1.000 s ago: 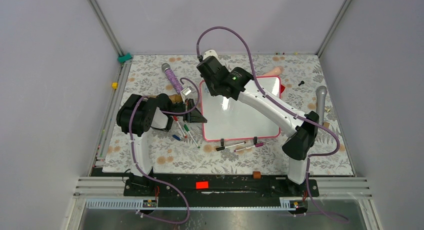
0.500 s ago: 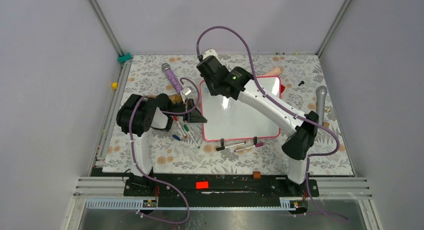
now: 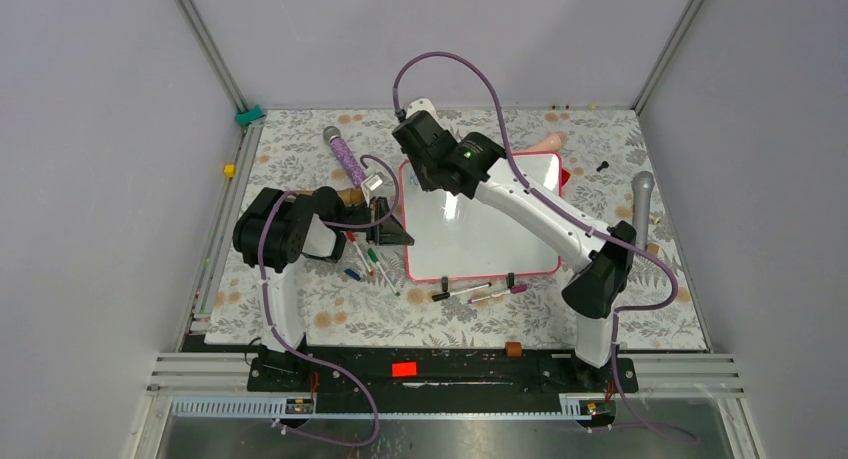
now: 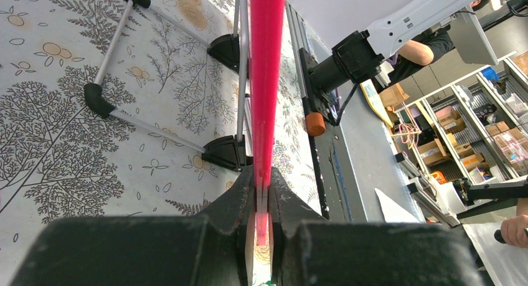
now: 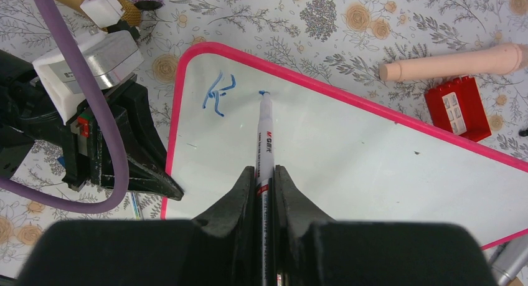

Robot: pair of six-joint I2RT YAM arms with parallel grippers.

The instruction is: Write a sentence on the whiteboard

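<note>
The whiteboard (image 3: 490, 234), white with a pink rim, lies on the flowered table. My left gripper (image 3: 403, 235) is shut on its left rim. In the left wrist view the pink edge (image 4: 266, 80) runs straight out from between the closed left gripper (image 4: 262, 181). My right gripper (image 5: 266, 174) is shut on a white marker (image 5: 265, 133). The marker's blue tip rests on the whiteboard (image 5: 373, 155) near its far left corner, beside a small blue dash. A blue scribble (image 5: 219, 94) lies just left of the tip. From above, the wrist hides the right gripper (image 3: 428, 177).
Loose markers (image 3: 368, 259) lie left of the board and two pens (image 3: 478, 291) in front of it. A purple microphone (image 3: 343, 156) lies at the back left and a grey one (image 3: 641, 204) on the right. A red block (image 5: 459, 106) and a peach rod (image 5: 454, 61) lie behind the board.
The right arm has hardly moved. The left arm and the board have stayed where they were.
</note>
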